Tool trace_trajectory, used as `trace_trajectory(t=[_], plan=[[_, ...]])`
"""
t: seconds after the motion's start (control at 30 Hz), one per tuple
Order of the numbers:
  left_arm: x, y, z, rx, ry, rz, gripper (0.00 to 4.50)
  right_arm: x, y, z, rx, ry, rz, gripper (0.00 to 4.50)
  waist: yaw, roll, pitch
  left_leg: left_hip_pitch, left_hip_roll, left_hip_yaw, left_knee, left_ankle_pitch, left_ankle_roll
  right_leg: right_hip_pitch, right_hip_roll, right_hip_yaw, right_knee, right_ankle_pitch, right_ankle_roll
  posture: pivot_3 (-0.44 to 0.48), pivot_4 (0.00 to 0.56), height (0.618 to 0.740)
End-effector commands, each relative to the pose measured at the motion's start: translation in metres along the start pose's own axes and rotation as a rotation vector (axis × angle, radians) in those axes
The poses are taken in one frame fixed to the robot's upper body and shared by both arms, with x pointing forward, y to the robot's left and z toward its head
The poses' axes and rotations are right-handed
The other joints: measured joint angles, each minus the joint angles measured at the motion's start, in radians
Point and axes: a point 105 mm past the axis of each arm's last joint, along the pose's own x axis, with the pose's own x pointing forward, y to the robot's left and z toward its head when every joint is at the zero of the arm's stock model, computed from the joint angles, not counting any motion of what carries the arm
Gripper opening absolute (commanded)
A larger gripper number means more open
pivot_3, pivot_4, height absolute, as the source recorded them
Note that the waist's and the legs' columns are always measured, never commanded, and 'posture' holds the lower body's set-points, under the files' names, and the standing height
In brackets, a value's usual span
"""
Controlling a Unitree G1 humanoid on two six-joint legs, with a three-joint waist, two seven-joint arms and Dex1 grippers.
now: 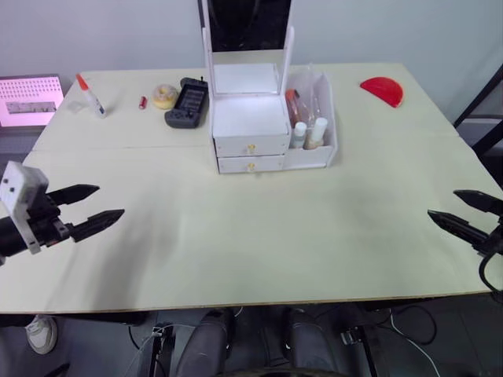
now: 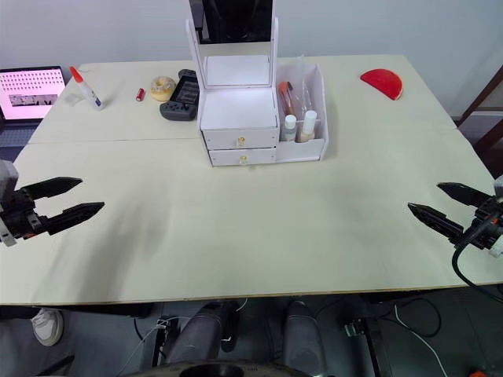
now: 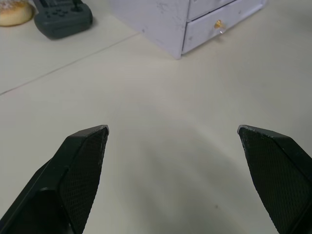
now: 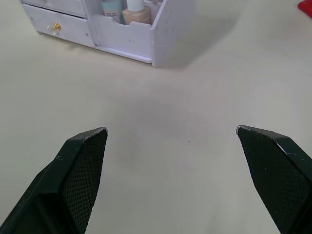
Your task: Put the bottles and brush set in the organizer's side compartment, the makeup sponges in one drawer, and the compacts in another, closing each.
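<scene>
Organizer (image 1: 250, 126) fronts robot, drawers (image 1: 251, 155) shut, bottles (image 1: 308, 133) upright; left claw (image 1: 94, 206) & right claw (image 1: 458, 210) spread

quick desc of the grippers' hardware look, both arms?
Both grippers have two black, tapered, pointed fingers with cross-hatched inner pads. The left gripper sits on a black wrist carrying a white block with screw holes. The right gripper has a black cable looping below its wrist.

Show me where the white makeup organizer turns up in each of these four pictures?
Left eye view: organizer, top centre of the table.
Right eye view: top centre.
Left wrist view: its drawer corner, beyond the open left gripper.
Right wrist view: its side compartment, beyond the open right gripper.
Shared landmark: lower drawer's gold knob.
</scene>
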Motion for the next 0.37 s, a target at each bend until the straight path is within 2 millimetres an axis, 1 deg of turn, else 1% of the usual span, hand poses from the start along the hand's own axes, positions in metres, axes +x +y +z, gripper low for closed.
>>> trace_trajectory(t=[0.03,0.37], plan=[[-0.0005,-0.0001,0.0172,0.051,-0.049,0.013,4.46,0.0006,0.0003,0.0076,-0.035,-0.017,0.0,4.5,0.0,0.0,0.0,0.0,0.0,0.0,0.0,0.0,0.0,0.0,0.0,0.0,0.0,0.0,0.0,0.0,0.15,0.737],[0.0059,-0.0004,0.0212,0.063,-0.059,0.016,4.46,0.0028,0.0059,0.0098,-0.037,-0.016,0.013,4.5,0.0,0.0,0.0,0.0,0.0,0.0,0.0,0.0,0.0,0.0,0.0,0.0,0.0,0.0,0.0,0.0,0.15,0.737]])
